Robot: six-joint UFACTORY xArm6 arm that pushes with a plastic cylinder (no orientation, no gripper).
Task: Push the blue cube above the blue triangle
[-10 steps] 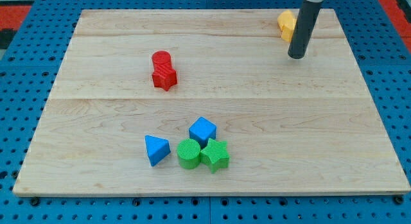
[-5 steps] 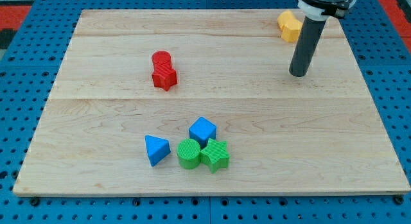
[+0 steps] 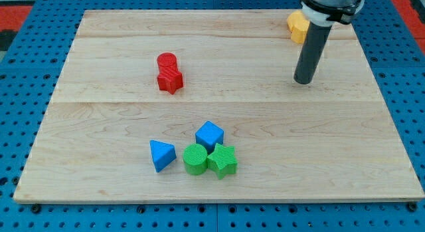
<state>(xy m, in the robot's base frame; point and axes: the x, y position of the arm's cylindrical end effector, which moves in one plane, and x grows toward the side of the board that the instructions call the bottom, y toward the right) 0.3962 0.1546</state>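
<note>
The blue cube (image 3: 210, 135) sits on the wooden board (image 3: 99, 125) low in the middle, touching the green cylinder (image 3: 195, 159) and the green star (image 3: 223, 160) below it. The blue triangle (image 3: 161, 155) lies to the cube's lower left, a small gap apart. My tip (image 3: 303, 80) rests on the board at the view's upper right, far from both blue blocks, up and to the right of the cube.
A red cylinder (image 3: 167, 60) and a red star (image 3: 170, 79) touch each other at upper left of centre. Yellow blocks (image 3: 297, 25) lie near the board's top edge, partly behind the rod.
My tip has slid down the view and slightly left, away from the yellow blocks. No block has moved.
</note>
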